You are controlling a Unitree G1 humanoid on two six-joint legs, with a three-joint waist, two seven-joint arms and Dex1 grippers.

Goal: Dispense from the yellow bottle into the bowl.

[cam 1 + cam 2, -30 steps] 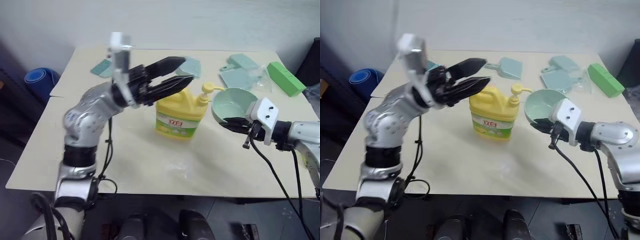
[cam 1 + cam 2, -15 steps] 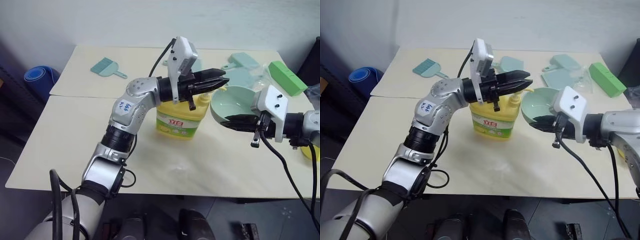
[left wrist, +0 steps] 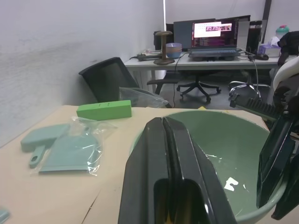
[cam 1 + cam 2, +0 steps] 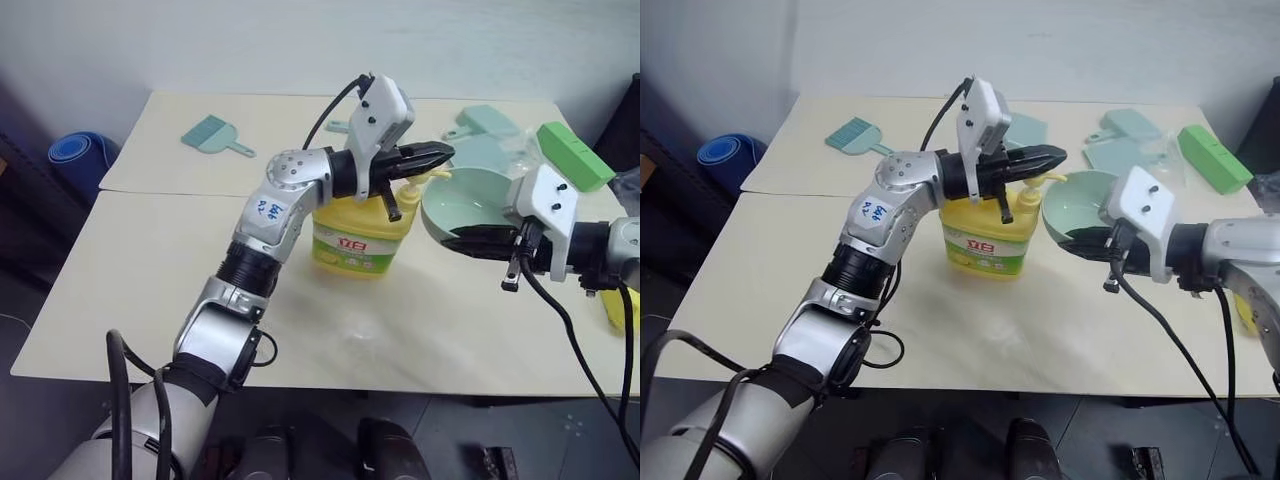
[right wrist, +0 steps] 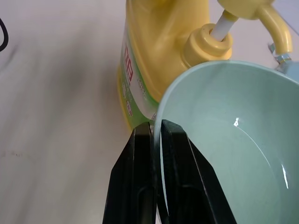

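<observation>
At mid-worktop (image 4: 150, 300) the bottle (image 4: 355, 240) stands upright, label toward the robot, its pump head pointing right toward the bowl (image 4: 470, 205). Just above that pump the left tool (image 4: 435, 155) lies almost level, fingers pressed together and empty, its tips reaching out past the spout and over the bowl's near rim; this is the nearer arm to the pump, and the pump lies straight beneath it, so a press would have to go down along the bottle's upright axis. To the right, the right tool (image 5: 153, 135) is clamped on the bowl's rim, one finger inside and one outside, holding the bowl tilted just beside the bottle's neck with the spout over its edge. Whether the left tool actually touches the pump head I cannot tell: the fingers cover it from above, and the left wrist view looks past them into the bowl. The bowl's underside is hidden, so whether it is clear of the worktop is unclear. The spout's tip shows in the right wrist view.
</observation>
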